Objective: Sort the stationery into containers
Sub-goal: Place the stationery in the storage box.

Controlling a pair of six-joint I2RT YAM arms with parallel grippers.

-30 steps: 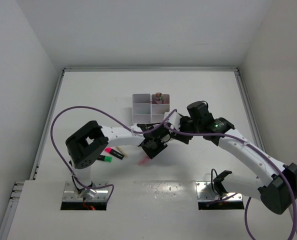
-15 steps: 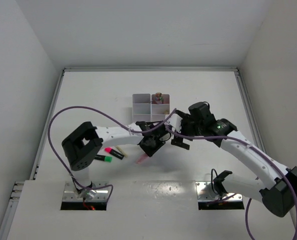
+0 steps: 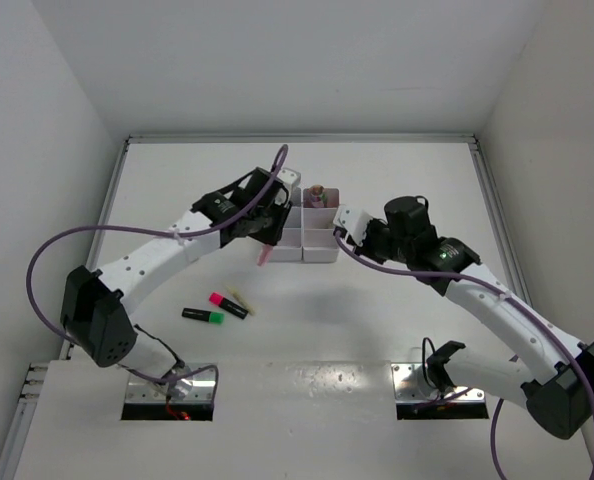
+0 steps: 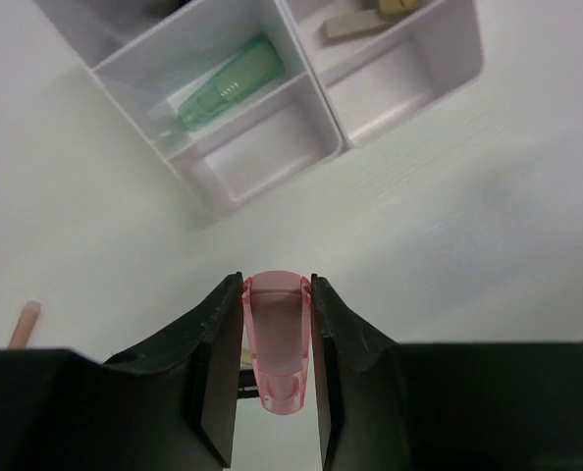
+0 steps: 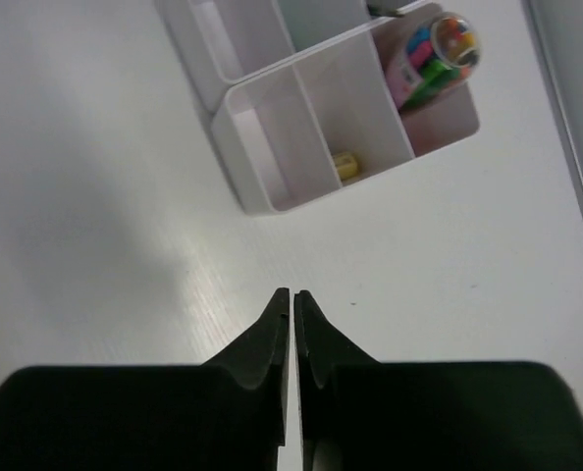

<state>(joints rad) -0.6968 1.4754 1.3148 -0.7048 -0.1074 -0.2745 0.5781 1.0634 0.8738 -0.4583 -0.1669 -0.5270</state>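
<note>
Table (image 3: 377, 320) carries all the work items, with both arms reaching to its far middle. Tray (image 3: 322, 256), the white compartmented organiser, sits there between the two wrists.

Left gripper (image 4: 277, 294) hangs just near of the tray's left side, jaws pinching a pink piece (image 4: 277, 339) by its sides. The piece is above bare table, not yet over a compartment. Right gripper (image 5: 292, 294) is just beside the tray's right end, fingers pressed together on nothing.

Progress: partly complete.
- Already in compartments: a jar of coloured bits (image 5: 431, 47), a green piece (image 4: 228, 83), a tan piece (image 4: 355, 22) and a small yellow eraser (image 5: 345, 165).
- Left on the table, well apart from the tray at near left: pink highlighter (image 3: 227, 304), green highlighter (image 3: 203, 316) and a thin tan stick (image 3: 243, 302) touching or just beside the pink one.

Judged step in hand: placing the pink piece; the nearest compartments appear vacant.
</note>
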